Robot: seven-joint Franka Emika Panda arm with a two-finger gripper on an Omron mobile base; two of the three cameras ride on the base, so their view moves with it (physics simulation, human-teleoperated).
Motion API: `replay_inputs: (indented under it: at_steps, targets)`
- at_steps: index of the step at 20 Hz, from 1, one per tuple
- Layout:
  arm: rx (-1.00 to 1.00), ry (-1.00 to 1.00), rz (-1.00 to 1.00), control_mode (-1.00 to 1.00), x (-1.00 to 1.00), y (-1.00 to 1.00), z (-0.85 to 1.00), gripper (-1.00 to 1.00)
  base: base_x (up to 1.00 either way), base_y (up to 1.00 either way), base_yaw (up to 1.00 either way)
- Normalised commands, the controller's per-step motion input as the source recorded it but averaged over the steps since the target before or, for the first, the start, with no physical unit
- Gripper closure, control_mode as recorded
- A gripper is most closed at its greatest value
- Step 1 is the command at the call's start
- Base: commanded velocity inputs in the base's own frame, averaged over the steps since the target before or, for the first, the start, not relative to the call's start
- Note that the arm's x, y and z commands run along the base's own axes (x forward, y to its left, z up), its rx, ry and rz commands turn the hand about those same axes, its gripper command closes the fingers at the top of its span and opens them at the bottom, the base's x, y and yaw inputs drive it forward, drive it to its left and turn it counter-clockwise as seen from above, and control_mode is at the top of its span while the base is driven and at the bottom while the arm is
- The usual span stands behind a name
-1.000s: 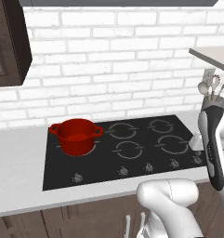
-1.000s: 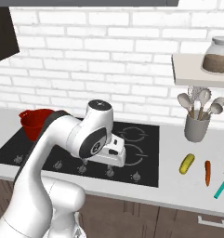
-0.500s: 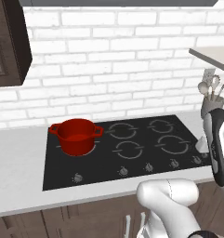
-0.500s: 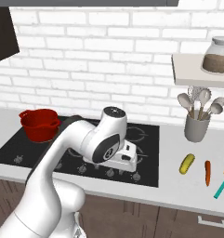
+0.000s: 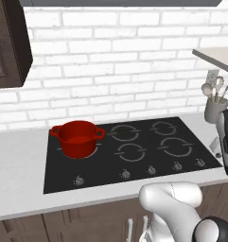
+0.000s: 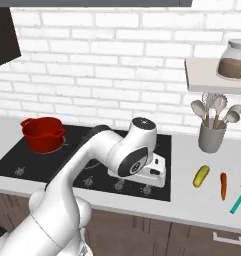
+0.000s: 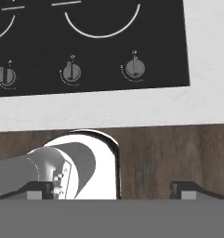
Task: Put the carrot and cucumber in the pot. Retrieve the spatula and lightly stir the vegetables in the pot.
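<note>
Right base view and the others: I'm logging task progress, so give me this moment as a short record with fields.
pot: on the left rear burner of the cooktop, nothing visible inside
cucumber: on the counter, right of the cooktop
carrot: beside the cucumber, on its right
spatula: right of the carrot
gripper: open, empty, over the cooktop's front right edge

The white arm (image 6: 87, 165) is rising from the base and bending forward at its dark elbow, with the wrist (image 6: 134, 155) folding downward. The gripper (image 7: 111, 189) is pointing down, and its two dark fingertips (image 7: 185, 188) are standing wide apart with nothing between them.
</note>
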Motion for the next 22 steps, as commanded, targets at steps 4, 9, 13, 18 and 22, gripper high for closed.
replay_inputs:
  at_steps: [4,9,13,18,22]
  targets:
    - [0.00,0.00,-0.06,-1.00,0.01,-0.58,0.00,-1.00,0.00,0.00,0.00]
    - [0.00,-0.01,-0.08,-1.00,0.21,-0.39,0.00,-1.00,0.00,0.00,0.00]
    - [-0.01,-0.13,-0.06,-1.00,0.36,-0.30,-0.03,-1.00,0.00,0.00,0.00]
    - [-0.02,-0.16,-0.05,-1.00,0.34,-0.32,-0.06,-1.00,0.00,0.00,0.00]
    - [0.00,-0.04,-0.03,-1.00,0.29,-0.48,-0.06,-1.00,0.00,0.00,0.00]
